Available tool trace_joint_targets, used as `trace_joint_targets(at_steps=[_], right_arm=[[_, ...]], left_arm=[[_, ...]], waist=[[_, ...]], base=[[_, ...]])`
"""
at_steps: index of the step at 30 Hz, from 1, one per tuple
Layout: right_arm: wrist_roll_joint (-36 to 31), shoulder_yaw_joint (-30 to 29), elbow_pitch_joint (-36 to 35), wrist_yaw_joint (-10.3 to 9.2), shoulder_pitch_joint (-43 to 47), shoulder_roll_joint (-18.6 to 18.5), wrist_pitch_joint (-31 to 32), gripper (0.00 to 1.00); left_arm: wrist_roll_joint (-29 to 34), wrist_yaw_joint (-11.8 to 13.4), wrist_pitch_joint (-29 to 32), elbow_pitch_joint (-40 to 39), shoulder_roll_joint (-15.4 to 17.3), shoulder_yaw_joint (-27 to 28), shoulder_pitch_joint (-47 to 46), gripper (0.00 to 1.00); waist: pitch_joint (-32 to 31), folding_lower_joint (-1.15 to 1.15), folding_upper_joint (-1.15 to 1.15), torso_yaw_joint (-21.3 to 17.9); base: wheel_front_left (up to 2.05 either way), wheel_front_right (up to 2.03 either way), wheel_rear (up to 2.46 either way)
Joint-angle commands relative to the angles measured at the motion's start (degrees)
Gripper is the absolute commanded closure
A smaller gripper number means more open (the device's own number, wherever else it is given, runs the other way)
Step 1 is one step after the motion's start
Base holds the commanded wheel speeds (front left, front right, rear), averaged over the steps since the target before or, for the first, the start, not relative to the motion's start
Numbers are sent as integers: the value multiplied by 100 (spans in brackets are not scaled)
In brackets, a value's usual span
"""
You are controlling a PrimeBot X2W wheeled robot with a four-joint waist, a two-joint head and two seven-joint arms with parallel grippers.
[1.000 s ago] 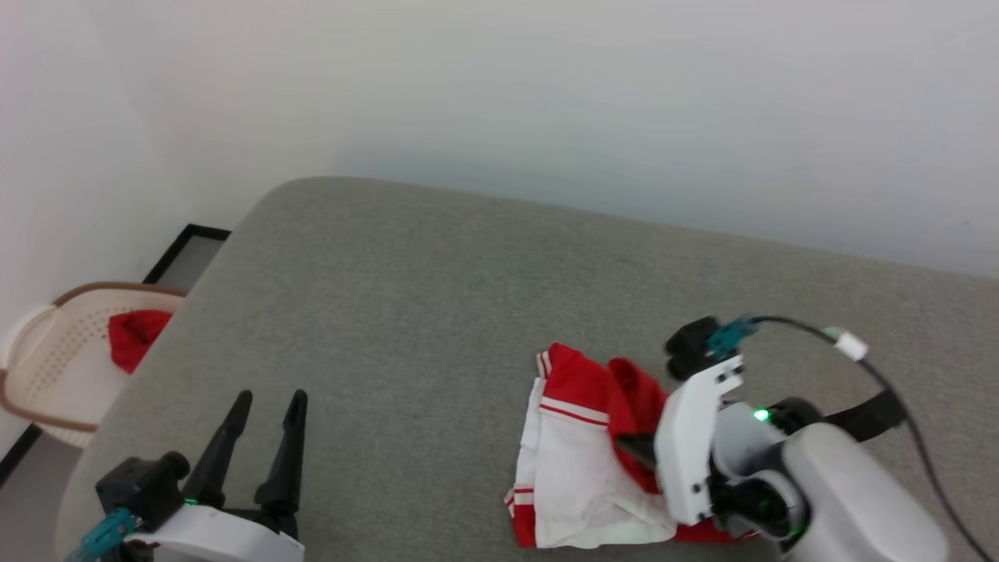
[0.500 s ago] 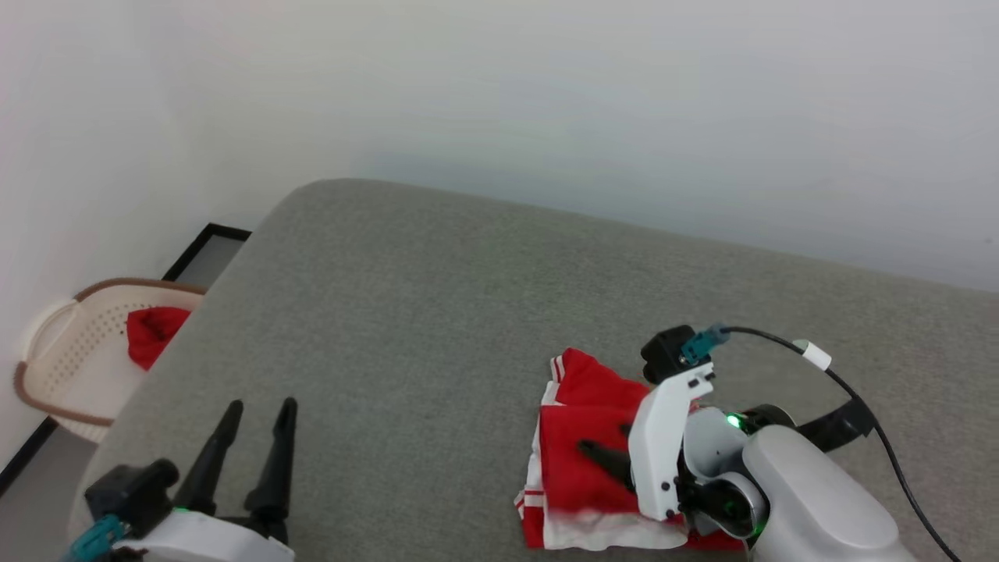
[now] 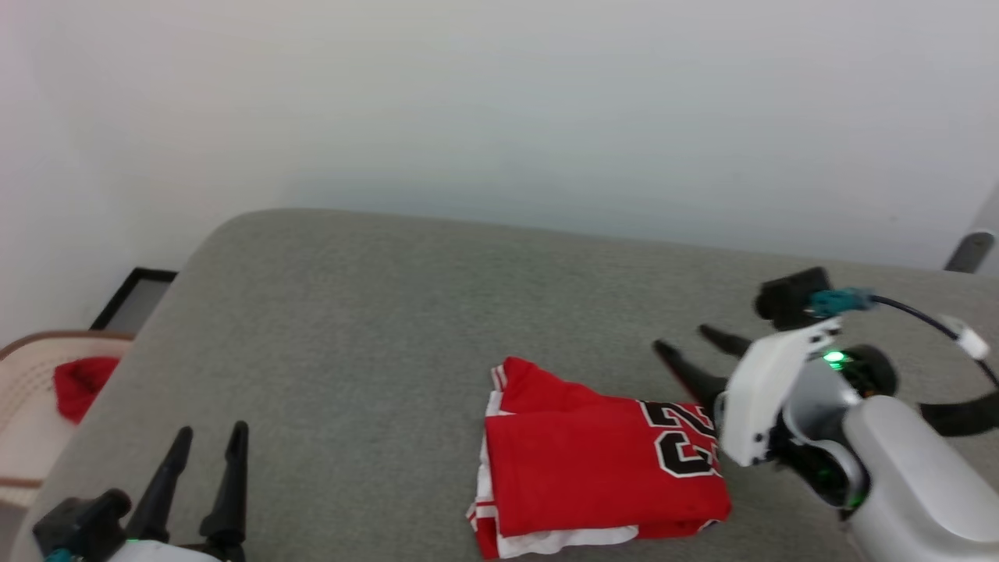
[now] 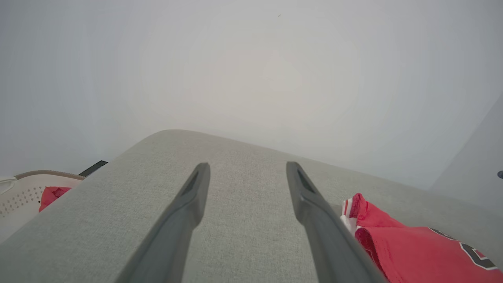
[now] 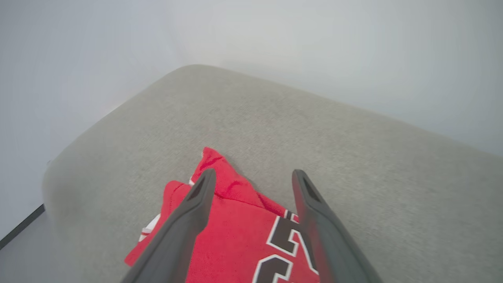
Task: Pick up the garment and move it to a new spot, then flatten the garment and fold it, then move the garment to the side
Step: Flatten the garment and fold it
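Right gripper is pulling back wide open and empty, having just let go; the garment is lying folded near the grey cushion's front edge, awaiting its move aside.

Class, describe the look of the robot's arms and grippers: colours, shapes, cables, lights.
The right gripper and left gripper each have two long, tapering dark fingers. The right arm's glossy white shell carries a green light, a black camera block with a teal connector and a black cable bearing a white sleeve.
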Motion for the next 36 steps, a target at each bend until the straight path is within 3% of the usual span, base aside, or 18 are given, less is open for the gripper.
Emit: trace_joint_targets(at_steps=[1,11,16,25,36], right_arm=[[-146,-105,-88,-3,130,-84,-216,0],[-723,-783,-440,-3,911,-671,-1653,0],[-900,-1086,-573,-3,1343,-786,-2208,0],[-1029,-1714,-602,-3,2021,-657,-2808,0],[-1147,-2090,-724,-3,2483,-424,-2987,0]], left_arm=[[47,-24,-3,-50,-16,80,83,0],[274,-20,-2,-291,-67,400,378,0],[349,-20,-2,-345,-75,482,511,0],[440,-20,-3,-407,-123,529,608,0],[470,-20,-2,-380,-23,477,579,0]], waist=[[-29,0,0,-264],[-71,0,0,-818],[-95,0,0,-1009],[-109,0,0,-1130],[-118,0,0,-1034]], base=[[0,0,0],[0,0,0],[0,0,0],[0,0,0],[0,0,0]])
